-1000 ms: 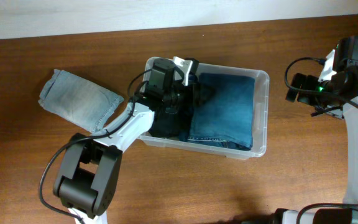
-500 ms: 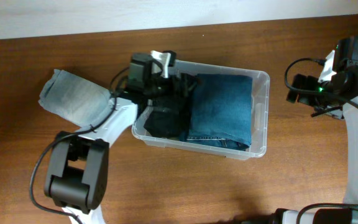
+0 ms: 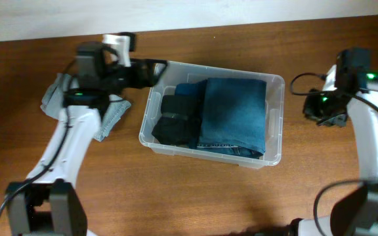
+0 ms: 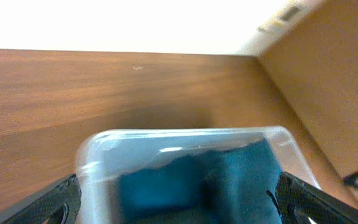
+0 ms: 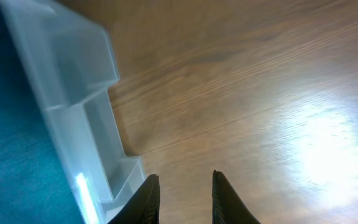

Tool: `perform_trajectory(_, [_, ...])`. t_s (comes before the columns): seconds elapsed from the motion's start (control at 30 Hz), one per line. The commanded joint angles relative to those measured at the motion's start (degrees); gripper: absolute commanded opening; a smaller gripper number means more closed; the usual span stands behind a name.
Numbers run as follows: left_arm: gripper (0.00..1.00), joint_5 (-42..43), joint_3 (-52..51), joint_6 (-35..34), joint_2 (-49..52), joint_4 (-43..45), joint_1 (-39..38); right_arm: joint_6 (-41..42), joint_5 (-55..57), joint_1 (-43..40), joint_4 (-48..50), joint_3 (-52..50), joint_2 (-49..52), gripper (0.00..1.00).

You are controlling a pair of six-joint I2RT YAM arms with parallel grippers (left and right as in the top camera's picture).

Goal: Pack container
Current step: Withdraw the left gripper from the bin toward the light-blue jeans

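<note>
The clear container point(image 3: 275, 84) sits mid-table. Folded dark blue jeans point(image 3: 236, 115) fill its right part, and a black garment point(image 3: 174, 123) lies in its left part. My left gripper point(image 3: 152, 69) hovers over the container's far left corner, wide open and empty. In the left wrist view its fingers point(image 4: 58, 200) frame the container rim point(image 4: 98, 148) and the jeans point(image 4: 229, 180). My right gripper point(image 3: 327, 109) hangs off to the container's right. Its fingers point(image 5: 146, 200) stand a narrow gap apart over bare wood, beside the container's handle point(image 5: 98, 118).
A folded light blue denim piece point(image 3: 83, 105) lies on the table left of the container, partly under my left arm. A pale wall runs along the table's far edge. Bare wood surrounds the right gripper.
My left gripper opened, left the black garment in the container and drew back up and to the left. The right gripper's fingers closed most of the way, and that arm shifted slightly.
</note>
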Motion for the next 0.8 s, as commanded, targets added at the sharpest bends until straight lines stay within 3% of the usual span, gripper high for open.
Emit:
perform_trajectory(0.0, [0.99, -1.4, 0.4, 1.6, -0.6, -3.7, 5.4, -3.3, -6.2, 0.2, 1.2, -2.0, 3.2, 0.22])
perform_trajectory(0.2, [0.99, -4.0, 0.3, 1.7, -0.6, -10.1, 12.2, -9.8, -14.9, 2.7, 6.8, -2.0, 8.5, 0.24])
perform_trajectory(0.4, [0.99, -4.5, 0.3, 1.8, -0.6, -14.4, 15.6, -10.0, -16.8, 4.7, 15.3, -2.0, 10.0, 0.27])
perform_trajectory(0.77, [0.99, -9.6, 0.3, 1.8, -0.6, -20.9, 18.7, -15.4, -22.6, 4.7, 17.9, -1.9, 10.0, 0.29])
